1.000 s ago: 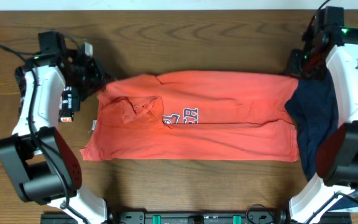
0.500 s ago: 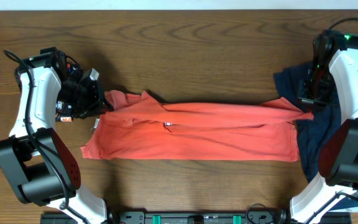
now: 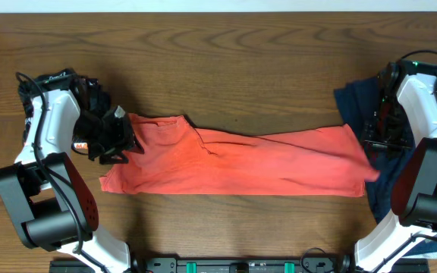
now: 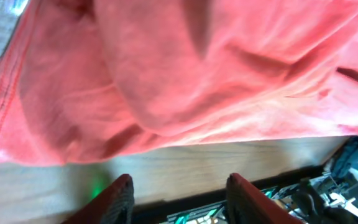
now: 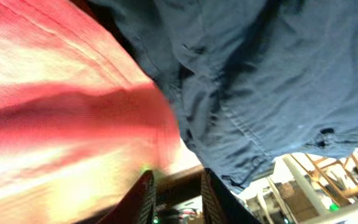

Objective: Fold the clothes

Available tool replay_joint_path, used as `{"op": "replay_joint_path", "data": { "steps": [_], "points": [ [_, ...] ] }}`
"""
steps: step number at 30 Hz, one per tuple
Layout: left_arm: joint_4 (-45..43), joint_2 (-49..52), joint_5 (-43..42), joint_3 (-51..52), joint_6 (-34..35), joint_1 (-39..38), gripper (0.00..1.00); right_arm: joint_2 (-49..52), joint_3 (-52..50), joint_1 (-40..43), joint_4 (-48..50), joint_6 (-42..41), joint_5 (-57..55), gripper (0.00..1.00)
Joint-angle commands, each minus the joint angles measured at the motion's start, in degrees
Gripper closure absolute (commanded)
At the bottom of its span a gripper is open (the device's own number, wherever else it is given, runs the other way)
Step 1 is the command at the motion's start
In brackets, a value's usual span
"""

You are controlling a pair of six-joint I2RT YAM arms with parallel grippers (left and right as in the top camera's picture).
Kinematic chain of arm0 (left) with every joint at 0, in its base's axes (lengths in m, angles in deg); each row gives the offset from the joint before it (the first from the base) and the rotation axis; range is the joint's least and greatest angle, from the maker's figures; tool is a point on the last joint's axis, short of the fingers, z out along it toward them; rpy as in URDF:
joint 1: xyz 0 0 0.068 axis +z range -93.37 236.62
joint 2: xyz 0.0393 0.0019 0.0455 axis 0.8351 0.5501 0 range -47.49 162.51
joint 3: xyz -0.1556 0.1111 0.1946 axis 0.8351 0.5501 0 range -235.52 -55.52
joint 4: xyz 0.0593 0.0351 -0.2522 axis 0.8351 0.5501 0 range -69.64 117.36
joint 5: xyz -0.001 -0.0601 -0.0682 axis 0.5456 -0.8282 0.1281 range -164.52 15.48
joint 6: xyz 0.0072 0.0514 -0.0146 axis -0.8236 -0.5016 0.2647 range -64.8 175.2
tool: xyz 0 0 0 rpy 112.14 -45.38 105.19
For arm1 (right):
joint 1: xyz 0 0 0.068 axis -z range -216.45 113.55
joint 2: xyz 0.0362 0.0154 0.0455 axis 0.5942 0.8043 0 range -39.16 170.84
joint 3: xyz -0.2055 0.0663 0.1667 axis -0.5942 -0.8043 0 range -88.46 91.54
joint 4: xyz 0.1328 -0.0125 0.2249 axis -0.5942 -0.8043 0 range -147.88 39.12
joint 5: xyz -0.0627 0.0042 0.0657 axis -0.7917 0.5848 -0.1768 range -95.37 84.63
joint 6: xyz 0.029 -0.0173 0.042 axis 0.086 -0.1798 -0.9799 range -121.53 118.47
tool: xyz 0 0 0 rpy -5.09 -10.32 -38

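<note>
- The bench (image 3: 226, 45) is dark brown wood and fills the overhead view, with its upper half bare.
- Your coral-red T-shirt (image 3: 241, 163) lies across the middle of the overhead frame as a long, wrinkled band. It reaches from the left arm nearly to the right arm, and its front edge is straight. No lettering shows on it. In the left wrist view the same shirt (image 4: 216, 68) bulges in soft folds over the top of the frame, with bare wood below it.
- The navy T-shirt (image 3: 353, 102) is bunched at the right of the overhead frame and partly hidden by the right arm. The coral shirt's right end touches it. In the right wrist view its seamed cloth (image 5: 272, 74) fills the upper right.
- The left end effector (image 3: 118, 139) sits at the coral shirt's left edge. It is released: in the left wrist view (image 4: 182, 183) the fingers stand apart with only bench between them.
- The right end effector (image 3: 374, 140) is at the coral shirt's right end, over the navy cloth. In its own view (image 5: 176, 180) the gap between the fingers is narrow and dark, but it is not gripping anything.
</note>
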Motion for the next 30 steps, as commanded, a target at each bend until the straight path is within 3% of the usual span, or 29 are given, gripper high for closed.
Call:
{"op": "replay_joint_path", "data": {
  "steps": [1,10,14,18,24,27,30],
  "points": [
    [0.6,-0.3,3.0,0.3,1.5,0.3,0.5,0.2,-0.2,0.9,-0.3,-0.3,-2.2,0.75],
    [-8.4,-0.3,-4.7,0.1,2.7,-0.2,0.49,0.2,-0.3,0.8,1.1,-0.3,0.8,0.73],
    [-13.7,-0.2,-5.0,0.2,2.7,-2.1,0.36,0.2,-0.4,0.8,1.8,-0.3,1.7,0.73],
    [-18.5,-0.1,-5.0,0.2,2.8,-6.2,0.36,0.2,-0.4,0.8,1.8,-0.3,1.7,0.69],
    [-26.0,0.2,0.0,0.2,8.4,-14.3,0.35,0.2,-0.4,0.8,2.0,-0.3,1.9,0.69],
    [-28.9,1.1,3.5,0.2,10.9,-18.0,0.28,0.2,-0.4,0.8,2.0,-0.1,1.9,0.69],
    [-30.7,2.8,3.9,0.2,10.9,-20.7,0.28,0.2,-0.4,0.8,2.1,-0.1,1.9,0.69]
  ]
}}
